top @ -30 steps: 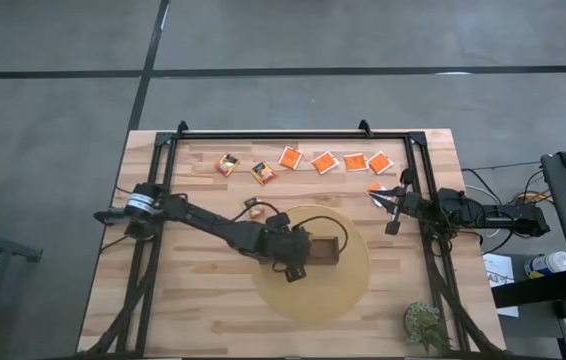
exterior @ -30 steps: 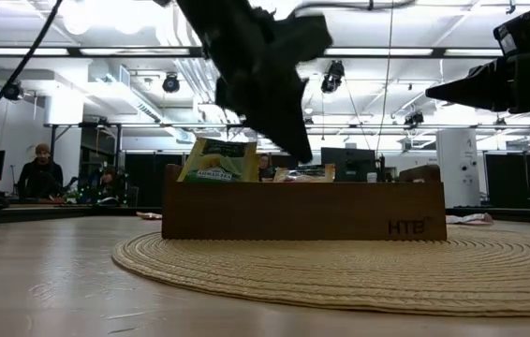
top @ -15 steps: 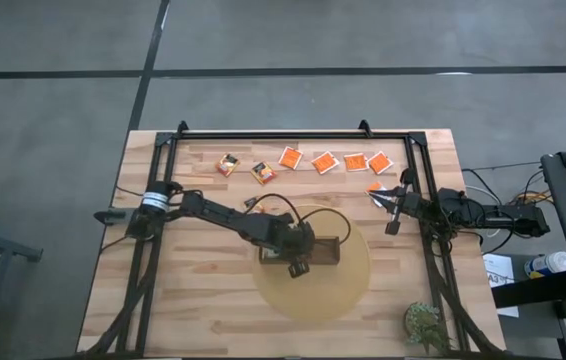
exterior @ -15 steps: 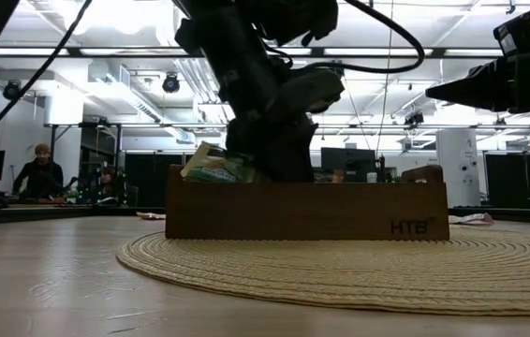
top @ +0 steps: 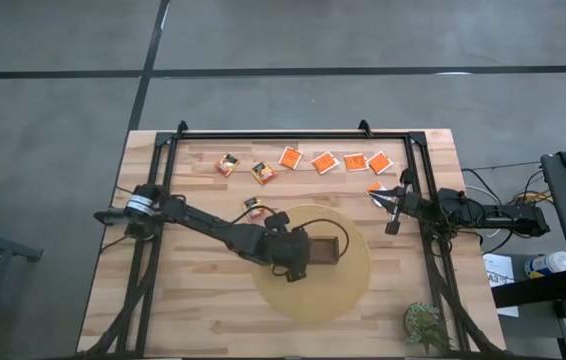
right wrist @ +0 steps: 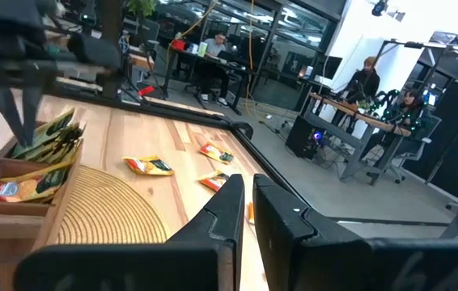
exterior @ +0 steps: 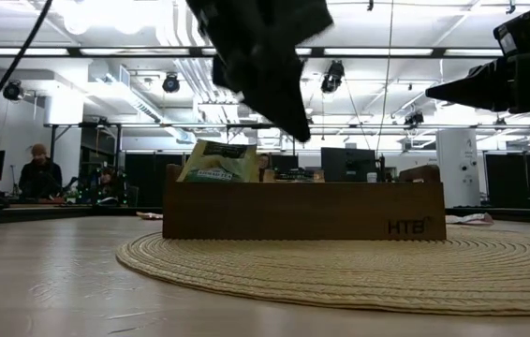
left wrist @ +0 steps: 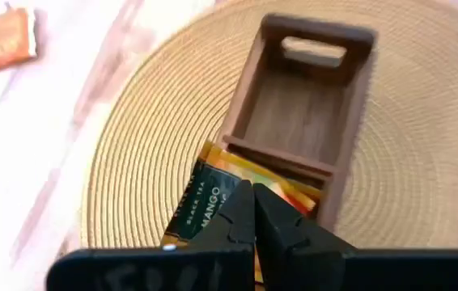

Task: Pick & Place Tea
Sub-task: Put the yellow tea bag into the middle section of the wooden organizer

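Note:
A brown wooden tray (top: pixel 329 251) (exterior: pixel 302 211) stands on a round woven mat (top: pixel 313 290). Tea sachets lean upright in its left compartment, a green-and-yellow one (exterior: pixel 218 161) (left wrist: pixel 205 202) in front. My left gripper (exterior: pixel 298 131) (left wrist: pixel 253 202) is shut with nothing in it, and hangs slanting down just above the middle compartment. Several orange sachets (top: pixel 325 162) and two yellow-orange ones (top: pixel 228 164) lie flat in a row near the table's far edge. My right gripper (top: pixel 375 196) (right wrist: pixel 248 184) waits shut at the right side, beside one orange sachet (top: pixel 373 187).
Another sachet (top: pixel 255 210) lies beside the left arm, at the mat's far left rim. A black frame (top: pixel 293 135) runs along the table's far edge and sides. A small plant (top: pixel 425 325) stands at the near right corner. People sit at desks beyond the table.
My left gripper, shut throughout, dipped down into the tray's middle compartment and tipped the green sachet lower. It has since risen clear again. The sachet stands leaning upright as it did before.

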Controlling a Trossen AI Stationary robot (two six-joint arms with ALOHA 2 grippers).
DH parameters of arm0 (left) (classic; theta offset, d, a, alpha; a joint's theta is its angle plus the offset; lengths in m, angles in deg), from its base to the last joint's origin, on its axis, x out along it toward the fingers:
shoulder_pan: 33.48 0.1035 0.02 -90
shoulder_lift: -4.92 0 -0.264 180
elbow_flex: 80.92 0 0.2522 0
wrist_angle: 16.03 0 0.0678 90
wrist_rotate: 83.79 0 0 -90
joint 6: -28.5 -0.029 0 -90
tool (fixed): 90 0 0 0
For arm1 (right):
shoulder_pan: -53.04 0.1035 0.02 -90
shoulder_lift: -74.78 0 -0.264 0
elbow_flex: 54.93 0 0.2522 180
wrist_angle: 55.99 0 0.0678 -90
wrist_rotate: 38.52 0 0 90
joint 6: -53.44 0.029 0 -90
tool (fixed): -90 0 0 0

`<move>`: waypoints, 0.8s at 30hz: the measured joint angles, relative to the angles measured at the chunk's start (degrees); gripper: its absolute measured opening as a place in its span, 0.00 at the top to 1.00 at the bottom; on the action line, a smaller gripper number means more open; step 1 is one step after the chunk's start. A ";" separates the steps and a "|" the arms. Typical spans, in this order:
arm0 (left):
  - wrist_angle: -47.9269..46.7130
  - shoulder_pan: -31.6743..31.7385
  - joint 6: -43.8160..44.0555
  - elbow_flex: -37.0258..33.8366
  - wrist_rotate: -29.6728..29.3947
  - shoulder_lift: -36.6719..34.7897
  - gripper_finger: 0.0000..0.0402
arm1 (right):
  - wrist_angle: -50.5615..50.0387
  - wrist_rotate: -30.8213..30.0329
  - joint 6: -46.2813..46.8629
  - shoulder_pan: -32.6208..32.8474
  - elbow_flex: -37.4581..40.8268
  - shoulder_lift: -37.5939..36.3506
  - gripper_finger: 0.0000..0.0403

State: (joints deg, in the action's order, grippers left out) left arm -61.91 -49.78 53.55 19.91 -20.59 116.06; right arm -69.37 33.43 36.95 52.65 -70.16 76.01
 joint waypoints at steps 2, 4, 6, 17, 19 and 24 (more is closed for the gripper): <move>-0.51 -0.83 0.00 -0.09 -1.67 -1.14 1.00 | 0.02 -0.06 0.00 -0.01 0.01 0.00 0.93; -2.19 -1.63 0.02 -0.09 -3.95 -2.26 1.00 | 0.00 -0.04 0.00 -0.01 0.00 0.00 0.93; -5.09 -2.45 0.59 -0.09 -6.78 -3.20 1.00 | 0.00 -0.02 0.00 -0.01 0.00 0.00 0.93; -21.75 -4.91 14.74 -4.60 -22.19 -9.84 1.00 | 0.02 -0.03 0.01 -0.05 -0.01 0.00 0.93; -21.59 -4.91 16.42 -7.77 -22.48 -12.42 1.00 | 0.00 -0.03 -0.01 -0.03 0.01 0.00 0.93; -19.07 -4.13 21.64 -19.13 -23.50 -21.55 1.00 | 0.00 -0.04 0.01 -0.03 0.01 0.00 0.93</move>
State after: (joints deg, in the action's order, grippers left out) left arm -80.98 -53.91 75.19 0.78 -44.09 94.51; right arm -69.37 33.39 36.95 52.62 -70.15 76.01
